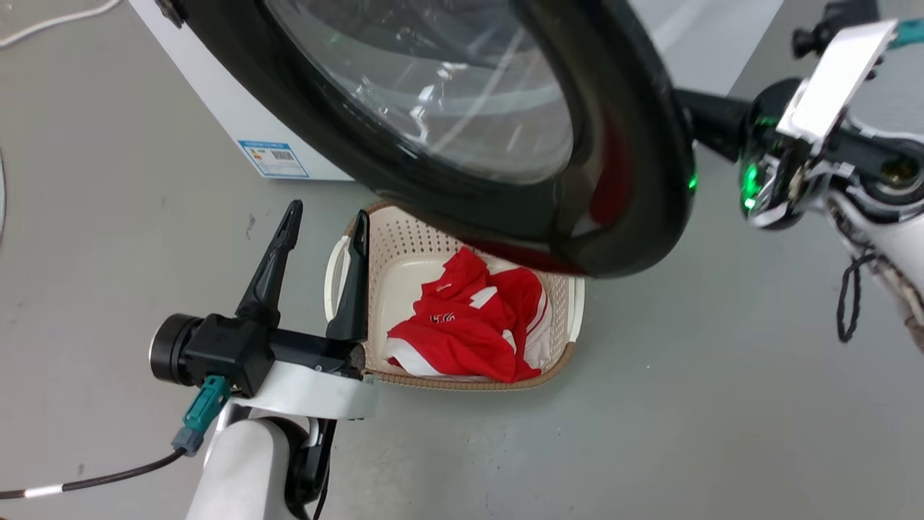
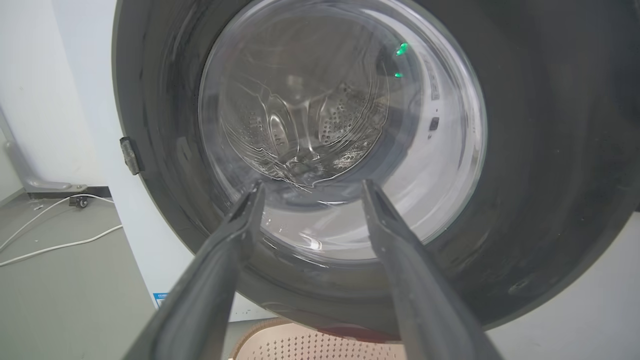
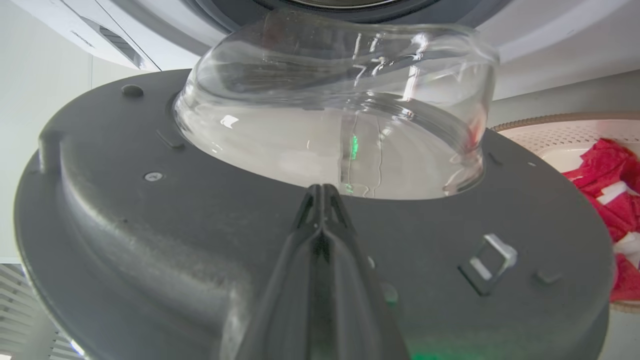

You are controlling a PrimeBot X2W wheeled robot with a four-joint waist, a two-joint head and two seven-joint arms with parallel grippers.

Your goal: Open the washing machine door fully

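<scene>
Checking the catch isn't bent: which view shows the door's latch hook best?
Right wrist view: it faces the washing machine door's inner side, with the metal latch hook plain. Head and left wrist views face its glossy outer side.

The door (image 1: 621, 159), round and glossy black with a bulging clear glass bowl at its centre, stands swung out from the machine (image 1: 238, 123). The machine is a white box with a blue sticker low on its front.

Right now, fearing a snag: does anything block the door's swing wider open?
Likely the left gripper: its open fingers point at the outer face of the washing machine door, the side it swings toward. The basket sits lower.
</scene>
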